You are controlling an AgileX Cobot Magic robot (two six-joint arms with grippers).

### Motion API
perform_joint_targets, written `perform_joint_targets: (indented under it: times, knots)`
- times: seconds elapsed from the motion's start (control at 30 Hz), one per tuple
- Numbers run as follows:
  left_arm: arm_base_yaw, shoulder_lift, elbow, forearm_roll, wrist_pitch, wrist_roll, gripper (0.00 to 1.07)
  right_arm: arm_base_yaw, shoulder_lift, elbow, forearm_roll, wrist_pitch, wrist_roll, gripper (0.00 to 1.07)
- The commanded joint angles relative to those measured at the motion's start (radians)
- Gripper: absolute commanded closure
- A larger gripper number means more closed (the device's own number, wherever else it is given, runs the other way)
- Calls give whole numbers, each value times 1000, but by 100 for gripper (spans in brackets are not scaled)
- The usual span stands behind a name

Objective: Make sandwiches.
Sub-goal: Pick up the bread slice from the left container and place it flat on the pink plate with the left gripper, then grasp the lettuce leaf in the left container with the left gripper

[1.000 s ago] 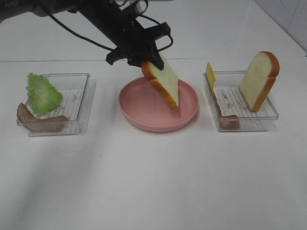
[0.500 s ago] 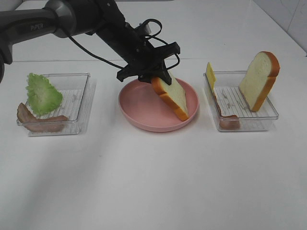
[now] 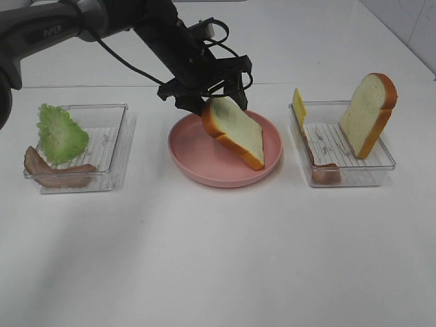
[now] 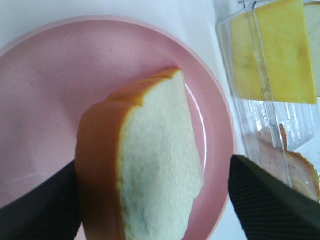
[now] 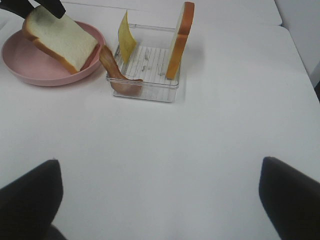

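Note:
A bread slice [image 3: 235,133] with white crumb and orange-brown crust leans tilted on the pink plate [image 3: 197,160], lower end on the plate floor. My left gripper [image 3: 208,95] hovers over the slice's raised end. In the left wrist view its fingers straddle that bread slice [image 4: 155,170], open, with a clear gap on one side. Standing in the right tray [image 3: 354,163] are a second bread slice [image 3: 369,112], a yellow cheese slice [image 3: 298,105] and bacon [image 3: 323,170]. Lettuce [image 3: 60,133] and more bacon [image 3: 58,174] lie in the left tray [image 3: 112,136]. My right gripper [image 5: 160,170] is open and empty.
The two clear trays flank the plate on a white table. A wall edge runs behind them. The right gripper is over bare table, nearer than the right tray [image 5: 150,90], and does not show in the high view.
The left gripper brought the bread slice down onto the plate and its jaws have spread apart. The slice now rests flatter. The right gripper has not moved.

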Motion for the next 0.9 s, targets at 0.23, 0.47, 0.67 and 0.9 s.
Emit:
perform_joint_targets:
  times: [0.23, 0.47, 0.67, 0.9]
  knots:
    - [-4, -11, -124, 254, 225, -64, 19, 1, -22, 0, -4, -5, 3, 9]
    - [5, -145, -87, 363, 225, -38, 20, 1, -22, 0, -4, -5, 3, 9]
    - [65, -372, 181, 511, 225, -15, 20, 1, -22, 0, -4, -5, 3, 9]
    - [228, -519, 375, 542, 225, -7, 20, 1, -22, 0, -4, -5, 3, 9]
